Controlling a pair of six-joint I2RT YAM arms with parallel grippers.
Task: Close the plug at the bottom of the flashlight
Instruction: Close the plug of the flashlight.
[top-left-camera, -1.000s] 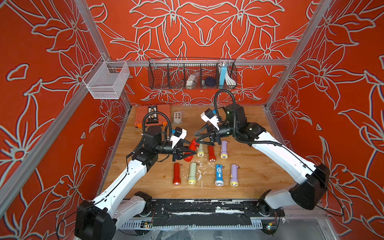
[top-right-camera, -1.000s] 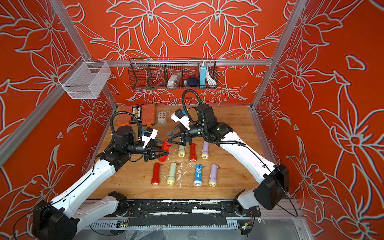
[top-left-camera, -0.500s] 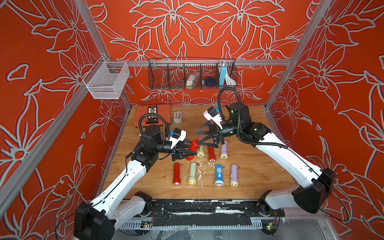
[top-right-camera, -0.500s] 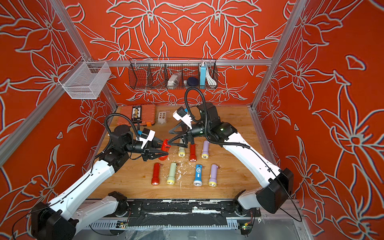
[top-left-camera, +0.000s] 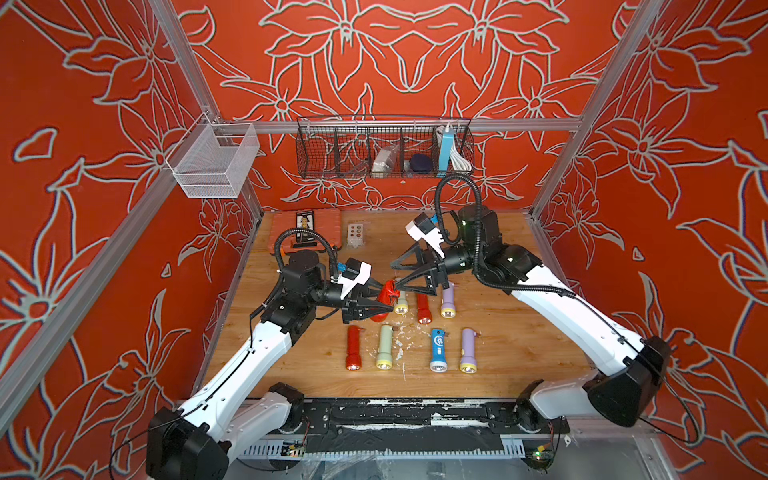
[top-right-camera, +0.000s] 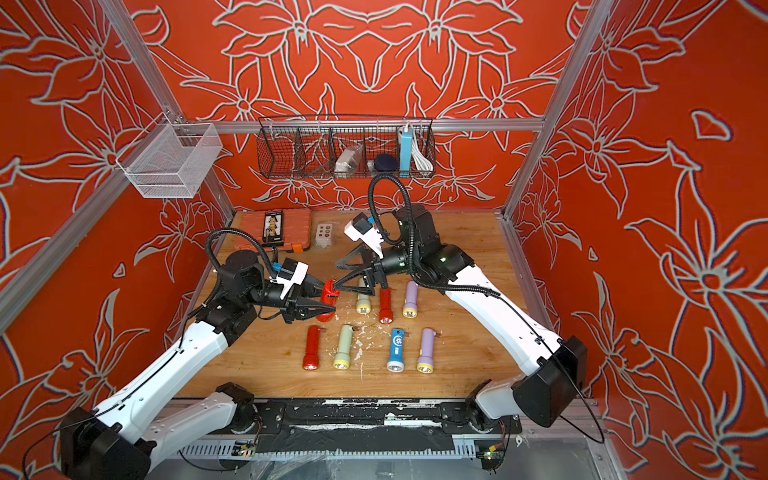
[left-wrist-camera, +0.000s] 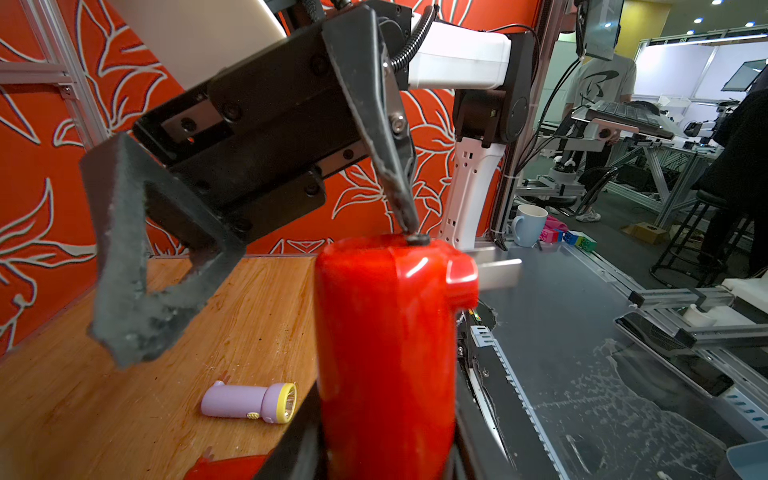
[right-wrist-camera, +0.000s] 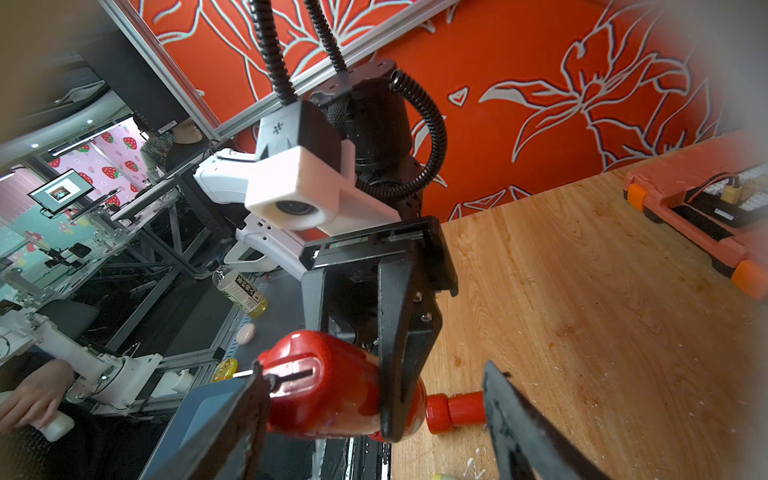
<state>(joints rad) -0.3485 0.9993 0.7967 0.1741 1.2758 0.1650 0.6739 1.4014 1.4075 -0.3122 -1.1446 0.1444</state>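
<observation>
My left gripper (top-left-camera: 384, 307) is shut on a red flashlight (top-left-camera: 385, 296), which it holds roughly upright above the wooden table (top-left-camera: 498, 357), bottom end up. The same grip shows in the other top view, left gripper (top-right-camera: 328, 311) on the flashlight (top-right-camera: 329, 296). A small black plug (left-wrist-camera: 417, 239) sits on that bottom end of the flashlight (left-wrist-camera: 386, 340). My right gripper (top-left-camera: 395, 275) is open, and one fingertip (left-wrist-camera: 409, 220) touches the plug. In the right wrist view the flashlight (right-wrist-camera: 324, 386) lies between the spread fingers, with the plug (right-wrist-camera: 275, 380) at one finger.
Several other flashlights (top-left-camera: 439, 350) lie in two rows on the table below the held one. An orange case (top-left-camera: 307, 230) and a small white box (top-left-camera: 356, 235) sit at the back. A black wire basket (top-left-camera: 384, 153) and a white one (top-left-camera: 212, 162) hang on the walls.
My right gripper has opened wider and one fingertip has come onto the flashlight's bottom end. The left gripper keeps its hold and has shifted only slightly.
</observation>
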